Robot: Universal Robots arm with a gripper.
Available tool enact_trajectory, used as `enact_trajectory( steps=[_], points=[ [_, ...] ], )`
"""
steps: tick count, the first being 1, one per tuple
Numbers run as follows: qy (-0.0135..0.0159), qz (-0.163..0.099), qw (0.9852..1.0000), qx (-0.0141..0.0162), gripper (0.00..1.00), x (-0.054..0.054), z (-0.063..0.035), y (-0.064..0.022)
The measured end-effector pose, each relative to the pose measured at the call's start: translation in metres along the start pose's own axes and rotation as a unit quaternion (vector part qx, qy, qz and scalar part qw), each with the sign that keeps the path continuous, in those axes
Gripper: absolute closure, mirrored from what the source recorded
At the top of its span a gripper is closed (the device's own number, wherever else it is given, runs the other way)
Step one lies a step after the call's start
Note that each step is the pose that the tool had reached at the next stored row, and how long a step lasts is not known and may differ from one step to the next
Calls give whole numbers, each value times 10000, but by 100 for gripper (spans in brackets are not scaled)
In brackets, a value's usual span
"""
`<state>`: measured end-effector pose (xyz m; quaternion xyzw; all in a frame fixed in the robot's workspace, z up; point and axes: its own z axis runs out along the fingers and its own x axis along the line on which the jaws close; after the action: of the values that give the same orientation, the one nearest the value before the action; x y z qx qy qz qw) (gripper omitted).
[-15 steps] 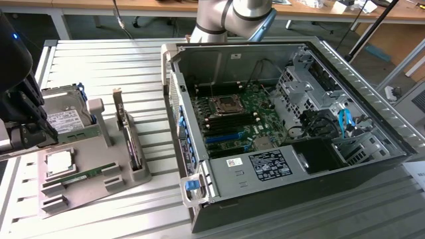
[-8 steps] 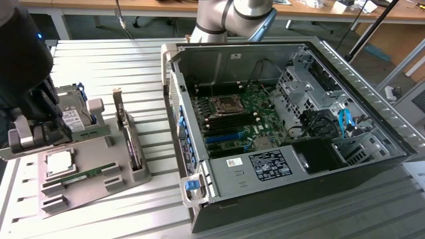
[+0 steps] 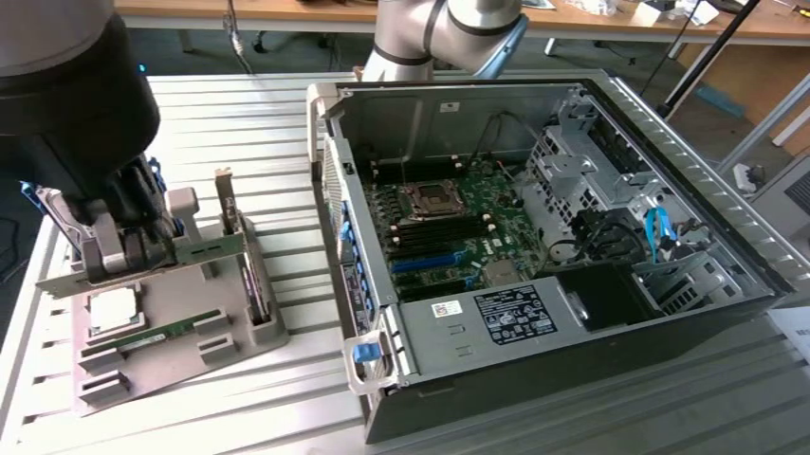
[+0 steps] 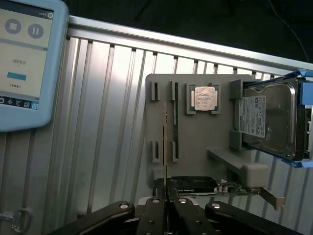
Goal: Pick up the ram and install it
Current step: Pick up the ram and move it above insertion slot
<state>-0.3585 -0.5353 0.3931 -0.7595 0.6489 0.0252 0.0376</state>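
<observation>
One ram (image 4: 165,142) edge-on, clamped in gripper (image 4: 167,196) over grey tray (image 4: 195,147); twin stick (image 3: 165,334) stands on edge in tray, CPU (image 4: 205,98) and hard drive (image 4: 266,120) alongside, computer case (image 3: 431,123) near

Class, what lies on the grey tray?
A processor chip, hard drive, dark card and spare ram stick; the gripper, holding the ram, hides the edge of the tray by the card.

From here the ribbed, pale metal bench (image 3: 228,104) catches bright light along its ridges. Behind it runs a long wooden table (image 3: 253,11) on pale legs, over the room's dark grey-blue floor (image 3: 285,47).
</observation>
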Motion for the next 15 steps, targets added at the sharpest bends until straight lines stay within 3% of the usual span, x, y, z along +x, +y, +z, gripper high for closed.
enact_trajectory(
  steps=[15],
  points=[
    [1,1,10000,-19,87,83,6,-522]
  ],
)
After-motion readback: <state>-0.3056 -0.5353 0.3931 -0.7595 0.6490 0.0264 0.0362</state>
